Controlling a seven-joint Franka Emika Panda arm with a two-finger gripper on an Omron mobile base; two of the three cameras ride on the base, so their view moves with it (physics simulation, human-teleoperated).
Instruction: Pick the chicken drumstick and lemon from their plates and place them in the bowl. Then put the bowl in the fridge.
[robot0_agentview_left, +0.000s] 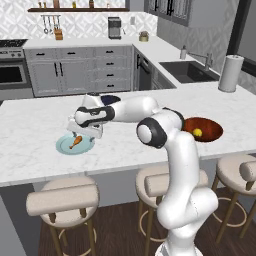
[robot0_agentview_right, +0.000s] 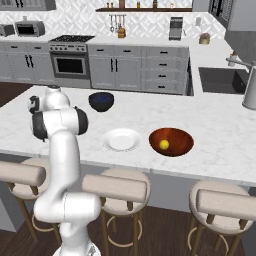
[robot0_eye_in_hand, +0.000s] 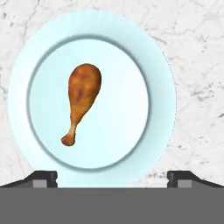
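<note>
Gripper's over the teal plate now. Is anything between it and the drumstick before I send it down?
Nothing visible. In the hand view the chicken drumstick lies alone on the teal plate, with the open gripper above it, fingertips apart at the plate's near edge. The lemon already sits in the bowl.

Hand cam close above teal plate (robot0_eye_in_hand: 157, 57).

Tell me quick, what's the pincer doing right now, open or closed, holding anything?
Pincer: open and holding nothing, hanging above the chicken drumstick that lies on the teal plate.
</note>
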